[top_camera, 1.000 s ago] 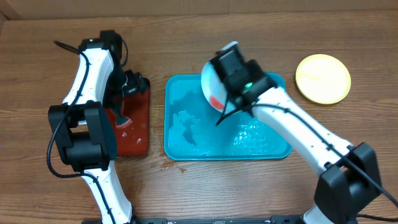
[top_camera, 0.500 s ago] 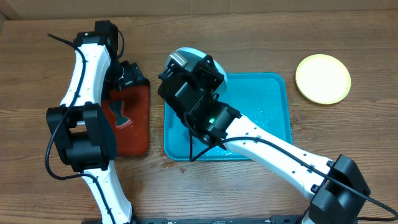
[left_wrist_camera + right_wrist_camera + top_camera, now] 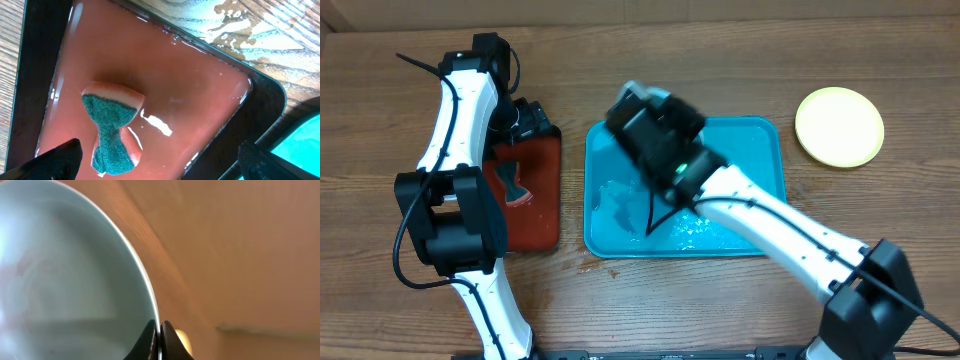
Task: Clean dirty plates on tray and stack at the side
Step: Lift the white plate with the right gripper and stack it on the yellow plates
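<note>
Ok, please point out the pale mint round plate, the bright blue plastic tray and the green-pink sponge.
pale mint round plate (image 3: 75,280), right wrist view, its pale face.
bright blue plastic tray (image 3: 755,150), overhead view, bare floor.
green-pink sponge (image 3: 111,120), left wrist view, green face.

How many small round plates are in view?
2. One yellow-green round plate lies on the table, right of the blue plastic tray. One pale mint plate is pinched at its rim by the right gripper. The arm may hide others.
</note>
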Available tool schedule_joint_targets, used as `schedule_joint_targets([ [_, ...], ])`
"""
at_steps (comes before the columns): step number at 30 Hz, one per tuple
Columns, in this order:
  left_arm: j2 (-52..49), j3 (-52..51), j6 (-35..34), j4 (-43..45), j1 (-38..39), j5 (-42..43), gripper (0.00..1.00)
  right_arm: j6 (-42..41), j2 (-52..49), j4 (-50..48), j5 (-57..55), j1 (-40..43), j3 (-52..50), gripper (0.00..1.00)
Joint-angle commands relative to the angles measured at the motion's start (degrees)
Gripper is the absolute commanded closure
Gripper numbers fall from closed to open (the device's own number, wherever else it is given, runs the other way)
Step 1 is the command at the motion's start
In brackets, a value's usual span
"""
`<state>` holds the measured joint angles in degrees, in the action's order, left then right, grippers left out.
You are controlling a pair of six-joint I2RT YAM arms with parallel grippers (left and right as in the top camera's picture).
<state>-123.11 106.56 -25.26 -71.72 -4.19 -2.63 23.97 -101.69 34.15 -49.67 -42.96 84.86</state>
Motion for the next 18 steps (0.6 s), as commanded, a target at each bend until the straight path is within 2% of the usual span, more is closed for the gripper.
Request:
schedule_joint_targets([
  [1, 0.7, 1.1, 0.9, 0.0, -0.3, -0.9, 0.00, -21.2, 3.7, 0.2, 5.4, 9.9, 2.2, 0.96],
  [5, 0.7, 1.1, 0.9, 0.0, -0.3, -0.9, 0.00, -28.0, 6.7, 2.9, 23.6, 23.0, 3.0, 0.96],
  [10, 0.7, 1.1, 0.9, 0.0, -0.3, -0.9, 0.00, -34.8, 6.5, 8.6, 47.3, 43.8, 2.4, 0.96],
  [14, 0.7, 1.1, 0.8, 0.1, -0.3, -0.7, 0.00, -39.1, 3.7, 11.1, 54.4, 58.0, 1.0, 0.96],
  [18, 0.7, 1.1, 0.8, 0.7, -0.3, -0.7, 0.00, -42.1, -1.0, 11.2, 57.4, 67.5, 0.2, 0.96],
])
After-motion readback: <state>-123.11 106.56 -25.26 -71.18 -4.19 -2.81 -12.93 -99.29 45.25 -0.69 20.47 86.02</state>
